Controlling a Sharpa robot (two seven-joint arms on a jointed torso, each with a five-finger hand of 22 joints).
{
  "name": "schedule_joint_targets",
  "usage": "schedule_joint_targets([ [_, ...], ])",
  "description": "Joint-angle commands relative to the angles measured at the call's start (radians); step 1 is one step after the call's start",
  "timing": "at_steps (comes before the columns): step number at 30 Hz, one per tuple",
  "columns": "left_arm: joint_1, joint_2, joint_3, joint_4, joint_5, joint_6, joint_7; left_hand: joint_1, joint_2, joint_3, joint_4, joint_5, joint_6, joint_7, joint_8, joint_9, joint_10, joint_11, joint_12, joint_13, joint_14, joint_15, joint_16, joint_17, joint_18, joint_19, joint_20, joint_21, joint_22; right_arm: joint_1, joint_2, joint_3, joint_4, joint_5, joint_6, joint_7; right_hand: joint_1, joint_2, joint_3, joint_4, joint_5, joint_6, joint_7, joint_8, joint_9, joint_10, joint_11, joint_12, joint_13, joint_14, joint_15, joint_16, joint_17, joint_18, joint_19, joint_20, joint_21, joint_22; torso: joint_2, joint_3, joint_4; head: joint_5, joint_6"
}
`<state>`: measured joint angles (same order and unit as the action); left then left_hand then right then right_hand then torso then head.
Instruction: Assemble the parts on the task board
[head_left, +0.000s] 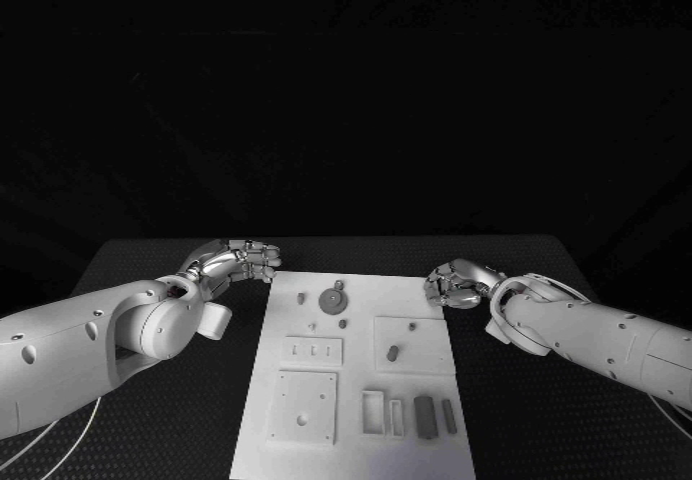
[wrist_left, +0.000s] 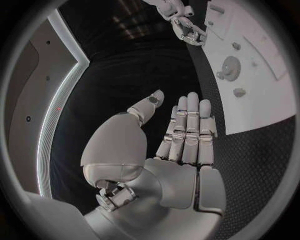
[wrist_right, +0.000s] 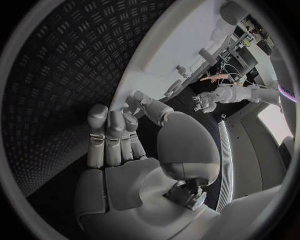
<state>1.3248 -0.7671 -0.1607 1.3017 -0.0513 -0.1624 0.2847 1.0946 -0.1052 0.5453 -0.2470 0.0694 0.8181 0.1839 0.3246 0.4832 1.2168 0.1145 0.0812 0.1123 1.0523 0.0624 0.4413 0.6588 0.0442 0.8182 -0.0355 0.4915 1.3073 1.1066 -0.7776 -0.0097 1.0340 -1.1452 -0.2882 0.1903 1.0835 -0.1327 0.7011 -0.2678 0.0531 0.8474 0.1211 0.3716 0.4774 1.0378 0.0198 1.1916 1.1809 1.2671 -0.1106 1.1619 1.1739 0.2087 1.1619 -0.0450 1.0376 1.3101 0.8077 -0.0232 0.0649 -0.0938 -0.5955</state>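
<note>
The left hand (head_left: 238, 262) hovers over the black counter (head_left: 159, 262) just beside the far left corner of the task board (head_left: 418, 305); in the head view its fingers look bunched, but the left wrist view shows the fingers (wrist_left: 187, 127) straight and side by side with the thumb apart, grasping nothing. The task board lies in the middle of the counter, its near edge cut off at the bottom of the head view. On its far part sit a round disc-shaped part (head_left: 333, 298) and two small pegs (head_left: 302, 297) beside it; nearer lie raised plates with slots and holes, and dark bar-shaped parts (head_left: 424, 416) rest beside empty frames at the near right, their exact shape hard to make out. The right hand (head_left: 459, 284) rests at the board's far right edge, its fingers (wrist_right: 112, 132) straight and together, thumb out, released and empty.
</note>
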Motion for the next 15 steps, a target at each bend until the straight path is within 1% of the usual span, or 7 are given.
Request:
schedule_joint_targets([
  [1, 0.001, 0.001, 0.001, 0.001, -0.004, 0.016, 0.008, -0.011, 0.003, 0.0, -0.004, -0.006, 0.002, -0.003, -0.002, 0.001, 0.01, 0.0, -0.001, 0.001, 0.002, 0.002, -0.006, 0.001, 0.016, -0.005, 0.001, 0.006, 0.014, -0.003, 0.002, -0.001, 0.0, -0.021, -0.004, -0.012, 0.001, 0.009, 0.02, 0.006, -0.004, 0.188, -0.029, 0.009, 0.006, -0.054, -0.035, 0.008, -0.002, 0.0, -0.01, 0.001, 0.001, 0.053, 0.011, -0.001, 0.001, 0.011, 0.0, 0.0003, 0.0002, -0.001, 0.0],
  [10, 0.001, 0.001, 0.001, 0.002, -0.004, 0.017, 0.006, -0.011, 0.004, 0.0, -0.004, -0.006, 0.002, -0.003, -0.002, 0.001, 0.01, 0.0, -0.001, 0.001, 0.002, 0.002, -0.007, 0.002, 0.016, -0.005, 0.001, 0.006, 0.014, -0.005, 0.002, -0.001, 0.01, -0.035, -0.013, -0.024, -0.004, 0.024, 0.034, 0.003, -0.005, 0.205, -0.036, 0.03, 0.026, -0.045, -0.042, 0.012, -0.001, 0.003, -0.016, 0.003, 0.003, 0.053, 0.015, -0.003, 0.004, 0.011, 0.0, 0.0004, -0.0001, 0.0, 0.0],
  [15, 0.001, 0.001, 0.001, 0.001, -0.004, 0.017, 0.006, -0.011, 0.004, 0.0, -0.005, -0.006, 0.002, -0.003, -0.002, 0.001, 0.01, 0.0, -0.001, 0.002, 0.002, 0.002, -0.007, 0.002, 0.016, -0.005, 0.001, 0.006, 0.014, -0.006, 0.002, -0.001, 0.009, -0.035, -0.016, -0.029, -0.011, 0.027, 0.036, -0.001, -0.005, 0.206, -0.039, 0.04, 0.039, -0.044, -0.044, 0.014, 0.0, 0.004, -0.018, 0.004, 0.003, 0.053, 0.016, -0.003, 0.004, 0.011, 0.0, 0.0001, -0.0001, -0.001, -0.001],
])
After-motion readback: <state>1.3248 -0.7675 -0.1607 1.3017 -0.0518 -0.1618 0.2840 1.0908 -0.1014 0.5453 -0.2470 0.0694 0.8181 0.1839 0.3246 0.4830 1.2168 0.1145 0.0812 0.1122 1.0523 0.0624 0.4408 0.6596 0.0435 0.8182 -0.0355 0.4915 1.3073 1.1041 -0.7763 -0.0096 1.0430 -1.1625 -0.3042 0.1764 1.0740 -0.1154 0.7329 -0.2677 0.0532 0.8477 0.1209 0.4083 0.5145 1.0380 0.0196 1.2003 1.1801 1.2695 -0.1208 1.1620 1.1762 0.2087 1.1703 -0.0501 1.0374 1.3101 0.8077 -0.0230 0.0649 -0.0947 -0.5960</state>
